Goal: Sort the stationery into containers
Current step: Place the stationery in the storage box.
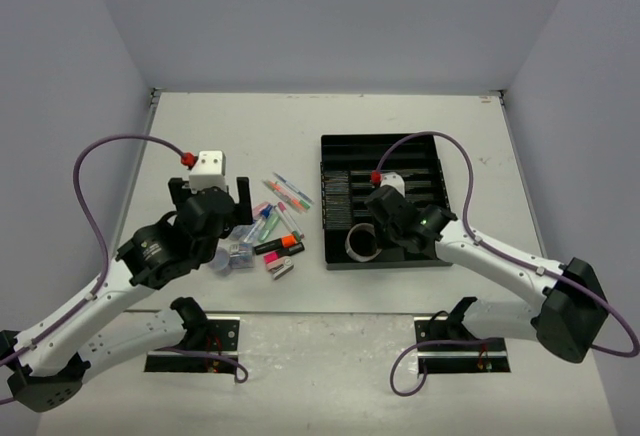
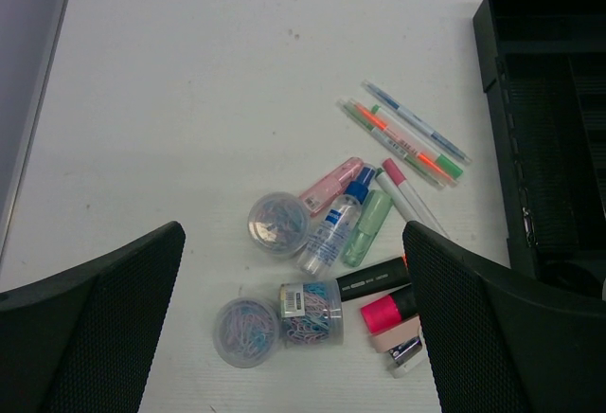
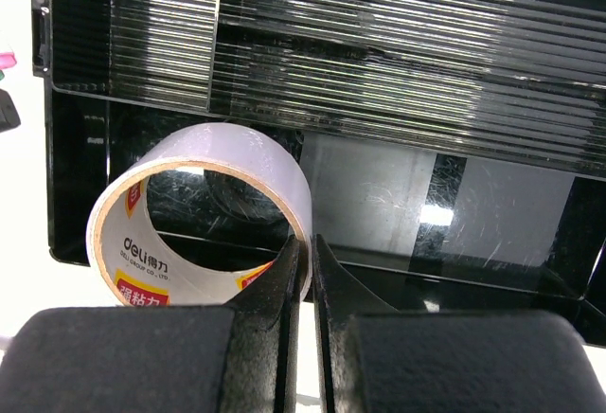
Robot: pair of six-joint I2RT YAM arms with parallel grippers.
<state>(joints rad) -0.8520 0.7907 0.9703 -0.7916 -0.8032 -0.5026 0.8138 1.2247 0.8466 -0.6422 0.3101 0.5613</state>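
Observation:
My right gripper (image 3: pixel 305 242) is shut on the wall of the tan tape roll (image 3: pixel 237 152), holding it with its hole facing up at the near left corner of the black organiser tray (image 3: pixel 66 242). From above, the tape roll (image 1: pixel 362 245) sits just inside the tray (image 1: pixel 325 156) under the right gripper (image 1: pixel 378 228). My left gripper (image 2: pixel 292 242) hangs open above the loose stationery: three clear tubs of clips (image 2: pixel 277 224) (image 2: pixel 246 331) (image 2: pixel 311 312), a blue-capped bottle (image 2: pixel 333 228), a green highlighter (image 2: pixel 367 228), a pink one (image 2: pixel 386 311) and thin coloured pens (image 2: pixel 407 138).
The tray's left wall (image 2: pixel 492 25) stands right of the pile. A black marker (image 2: pixel 374 278), a white pen with a pink cap (image 2: pixel 405 190) and a small white block (image 2: pixel 407 351) lie in the pile. Purple cables loop over both arms.

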